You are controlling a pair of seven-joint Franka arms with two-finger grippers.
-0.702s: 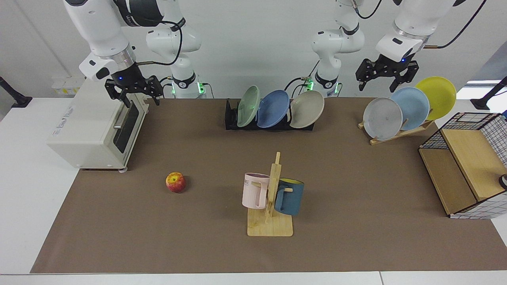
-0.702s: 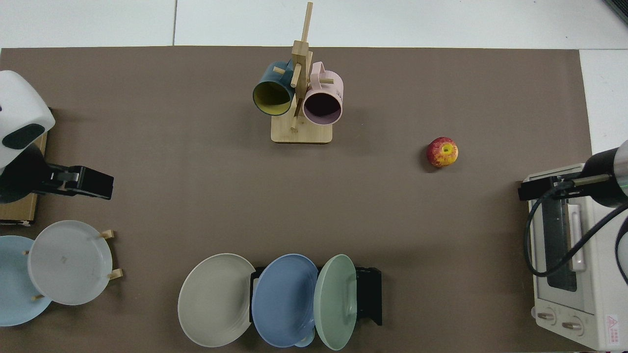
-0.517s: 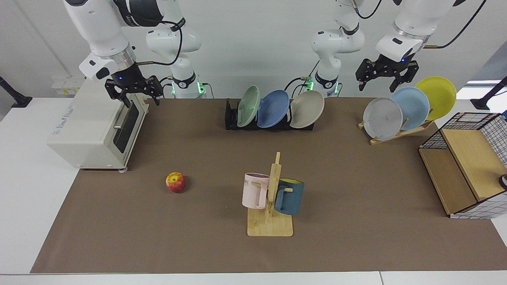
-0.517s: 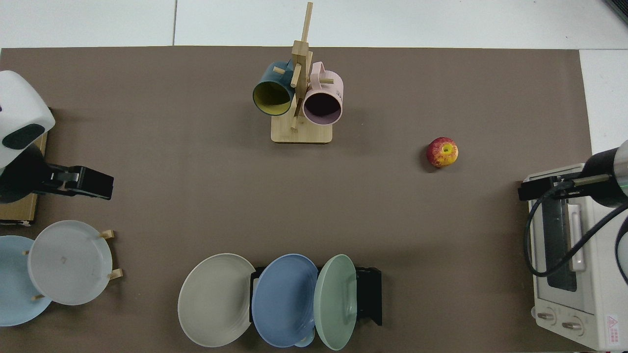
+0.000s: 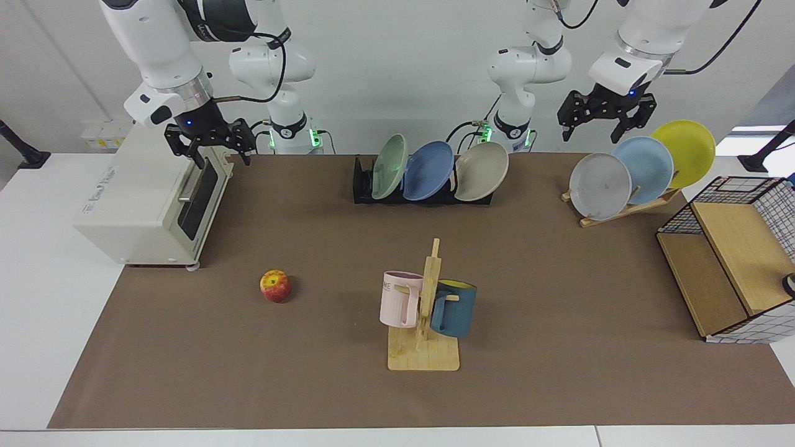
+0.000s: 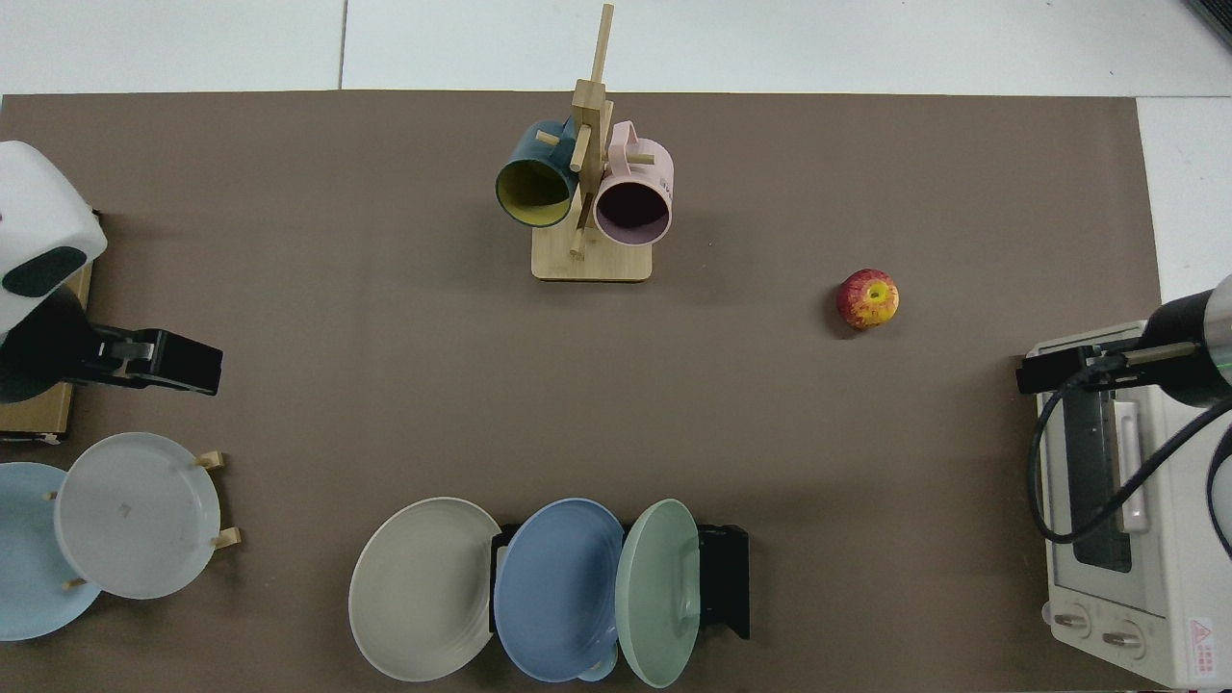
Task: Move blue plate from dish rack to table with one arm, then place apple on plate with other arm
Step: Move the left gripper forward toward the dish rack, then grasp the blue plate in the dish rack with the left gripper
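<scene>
The blue plate [image 5: 428, 170] stands on edge, mid dish rack [image 5: 363, 186], far centre of the surface [image 5: 559, 310], nearer the left end effector [image 5: 605, 124], fingers apart, than the right end effector [image 5: 211, 144], also apart, above the toaster oven [image 5: 149, 198].

The blue plate [image 5: 428, 170] [image 6: 558, 589], round, shallow and matte periwinkle, is being held tilted on edge in the middle slot of the low black dish rack [image 5: 363, 186] [image 6: 724, 580]. The apple [image 5: 276, 286] [image 6: 868, 299], red with yellow patches, is being supported by the brown-matted table [image 5: 559, 298] [image 6: 385, 385], well apart from the rack.
</scene>
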